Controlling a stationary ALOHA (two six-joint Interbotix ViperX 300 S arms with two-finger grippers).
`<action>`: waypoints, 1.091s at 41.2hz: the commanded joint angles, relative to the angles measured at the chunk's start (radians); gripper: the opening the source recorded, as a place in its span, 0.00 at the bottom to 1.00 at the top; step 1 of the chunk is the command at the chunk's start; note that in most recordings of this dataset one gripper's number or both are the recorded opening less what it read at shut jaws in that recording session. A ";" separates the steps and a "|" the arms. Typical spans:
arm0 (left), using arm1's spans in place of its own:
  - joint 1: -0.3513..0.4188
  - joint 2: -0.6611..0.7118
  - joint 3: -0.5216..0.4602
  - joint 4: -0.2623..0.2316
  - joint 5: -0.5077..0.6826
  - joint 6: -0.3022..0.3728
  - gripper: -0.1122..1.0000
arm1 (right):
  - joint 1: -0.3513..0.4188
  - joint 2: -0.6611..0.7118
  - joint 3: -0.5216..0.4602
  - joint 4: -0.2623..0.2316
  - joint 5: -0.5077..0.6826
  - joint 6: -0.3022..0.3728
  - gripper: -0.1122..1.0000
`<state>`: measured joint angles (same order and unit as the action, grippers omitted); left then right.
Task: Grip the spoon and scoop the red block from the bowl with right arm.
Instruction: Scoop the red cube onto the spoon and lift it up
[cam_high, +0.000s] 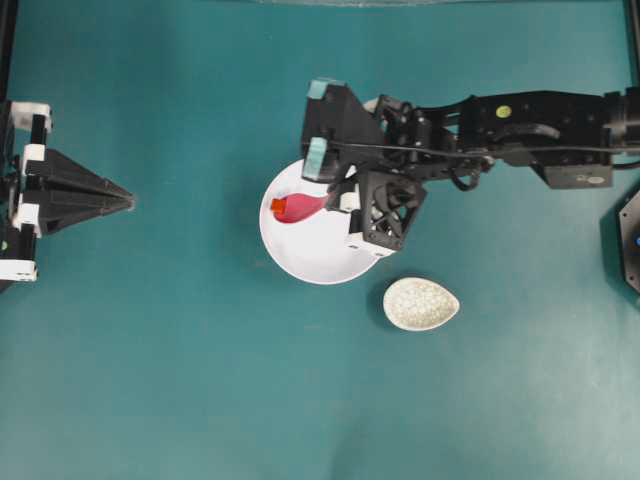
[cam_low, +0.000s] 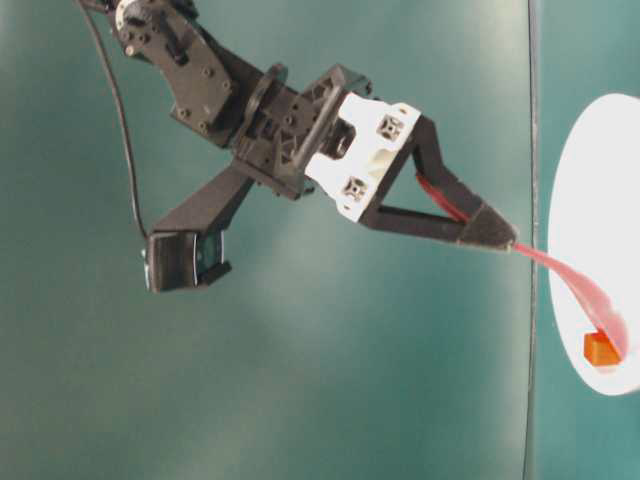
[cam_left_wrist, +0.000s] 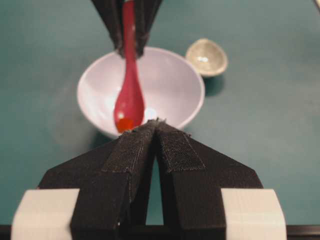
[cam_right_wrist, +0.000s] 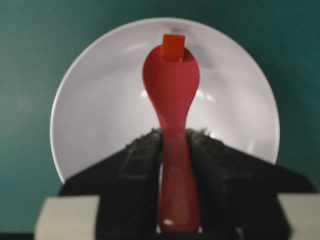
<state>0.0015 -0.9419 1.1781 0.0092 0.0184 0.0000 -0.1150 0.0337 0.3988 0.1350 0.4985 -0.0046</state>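
Right jaws (cam_right_wrist: 172, 145) clench spoon (cam_right_wrist: 171, 82); red block (cam_right_wrist: 173, 47) at tip; left jaws (cam_left_wrist: 157, 131) clenched.

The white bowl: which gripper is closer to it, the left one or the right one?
Right. The right gripper hangs over the bowl, shut on the spoon that reaches down to the red block. The left gripper sits shut well off to the bowl's left.

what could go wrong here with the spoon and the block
1. The red block sits at the very tip of the spoon, not in its scoop, so a forward push may just slide it up the wall of the bowl.
2. The right pincer clamps only the thin handle; pressing down may twist the spoon.
3. Pushing on the wall may shift or tip the bowl.
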 joint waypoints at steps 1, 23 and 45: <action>0.000 0.005 -0.031 0.003 -0.009 0.002 0.13 | 0.005 -0.052 0.014 0.003 -0.038 0.011 0.33; -0.002 0.003 -0.029 0.003 -0.009 -0.005 0.13 | 0.038 -0.179 0.233 -0.003 -0.383 0.005 0.33; 0.000 0.002 -0.031 0.003 -0.011 -0.018 0.13 | 0.109 -0.259 0.551 0.003 -0.841 0.008 0.33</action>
<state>0.0015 -0.9449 1.1781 0.0092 0.0184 -0.0169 -0.0199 -0.2040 0.9311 0.1350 -0.2853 0.0015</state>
